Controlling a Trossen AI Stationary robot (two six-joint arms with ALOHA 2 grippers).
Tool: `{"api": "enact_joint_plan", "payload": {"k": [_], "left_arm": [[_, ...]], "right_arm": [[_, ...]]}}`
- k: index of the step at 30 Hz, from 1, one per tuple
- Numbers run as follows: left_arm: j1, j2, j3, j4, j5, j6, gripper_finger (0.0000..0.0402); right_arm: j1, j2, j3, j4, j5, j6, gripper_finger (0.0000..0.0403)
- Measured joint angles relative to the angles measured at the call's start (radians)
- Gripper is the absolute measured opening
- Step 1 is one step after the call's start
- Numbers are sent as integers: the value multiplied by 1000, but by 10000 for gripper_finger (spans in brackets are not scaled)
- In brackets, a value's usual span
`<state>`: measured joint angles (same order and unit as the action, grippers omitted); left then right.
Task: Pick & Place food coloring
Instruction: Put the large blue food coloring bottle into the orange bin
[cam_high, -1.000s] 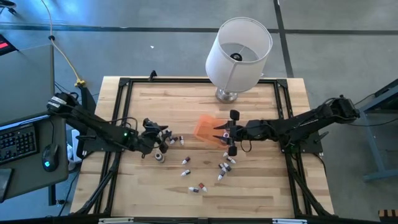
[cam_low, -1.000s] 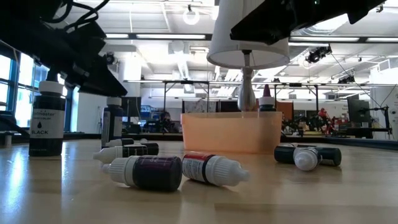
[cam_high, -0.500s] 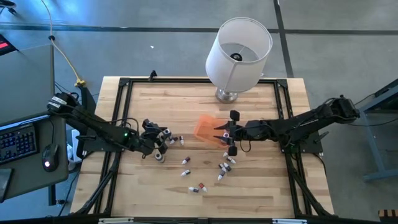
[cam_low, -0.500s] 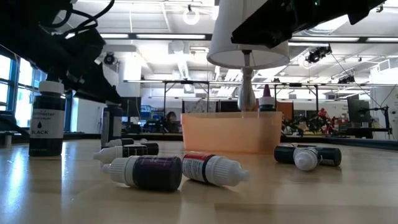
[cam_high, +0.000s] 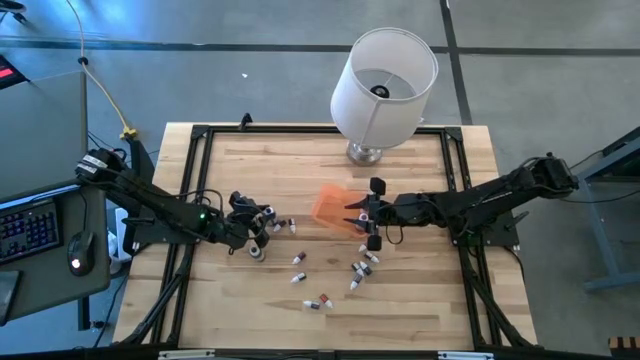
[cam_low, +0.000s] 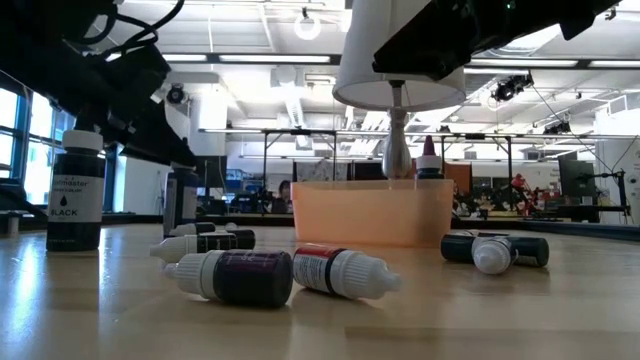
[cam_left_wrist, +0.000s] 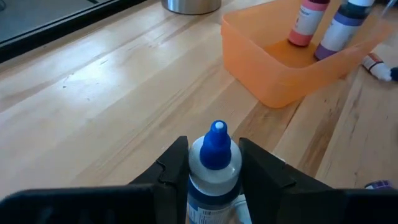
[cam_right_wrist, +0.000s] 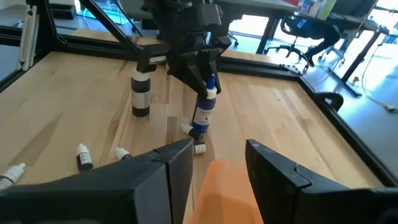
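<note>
My left gripper (cam_high: 262, 222) is shut on a blue-tipped food coloring bottle (cam_left_wrist: 214, 163), left of the small orange box (cam_high: 333, 205). The right wrist view shows that bottle (cam_right_wrist: 203, 115) tilted, its base close to the table. Whether the base touches the wood, I cannot tell. Several more food coloring bottles lie on their sides on the table (cam_high: 297, 260) (cam_high: 362, 268) (cam_high: 318, 302). A black one (cam_low: 75, 190) stands upright. Two bottles stand inside the box (cam_left_wrist: 308, 18) (cam_left_wrist: 341, 30). My right gripper (cam_high: 357, 215) is open over the box's right edge. My left gripper pinches the blue-tipped bottle by its whitish shoulder (cam_left_wrist: 202, 163), just under the blue tip, between its two fingers (cam_left_wrist: 177, 163). The fingers come slanting down from the table's left side. The bottle hangs tilted below them, tip up.
A white lamp (cam_high: 383, 80) stands at the far edge behind the box. A black frame (cam_high: 200, 135) runs around the tabletop. Lying bottles (cam_low: 240, 277) (cam_low: 495, 250) are scattered toward the near edge. Bare wood stretches along the far left (cam_high: 260, 160).
My left gripper has shifted slightly around the blue-tipped bottle; in the low view its fingers now cover the bottle's top, which showed a second ago. The right arm and the other bottles have kept still.
</note>
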<state>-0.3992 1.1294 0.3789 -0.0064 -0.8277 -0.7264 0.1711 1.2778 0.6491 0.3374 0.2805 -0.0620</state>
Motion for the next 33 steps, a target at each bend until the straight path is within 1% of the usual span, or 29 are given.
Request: {"api": "enact_joint_plan", "payload": {"k": [4, 8, 11, 15, 17, 19, 23, 29, 31, 33], "left_arm": [[0, 0, 0, 14, -13, -10, 97], [0, -21, 44, 4, -85, 76, 97], [0, -45, 126, 7, -102, 186, 98], [0, -48, 285, 15, -92, 335, 101], [1, -44, 359, 14, -41, 389, 101], [8, -17, 426, 19, 10, 424, 102], [56, 116, 521, 9, 82, 461, 102], [161, 322, 629, 15, 208, 420, 103], [193, 389, 669, 4, 258, 415, 103], [223, 449, 723, 52, 333, 415, 103]], "right_arm": [[0, -63, 0, -92, 4, 3, 139], [0, -186, 0, -220, 54, 34, 139], [0, -292, 0, -324, 84, 86, 139], [0, -407, -5, -477, 96, 148, 139], [0, -449, -19, -537, 95, 172, 139], [0, -477, -36, -558, 95, 190, 139], [0, -508, -63, -572, 96, 195, 139], [0, -507, -64, -582, 94, 232, 139], [0, -505, -64, -591, 93, 246, 139], [0, -505, -64, -594, 91, 259, 139]]}}
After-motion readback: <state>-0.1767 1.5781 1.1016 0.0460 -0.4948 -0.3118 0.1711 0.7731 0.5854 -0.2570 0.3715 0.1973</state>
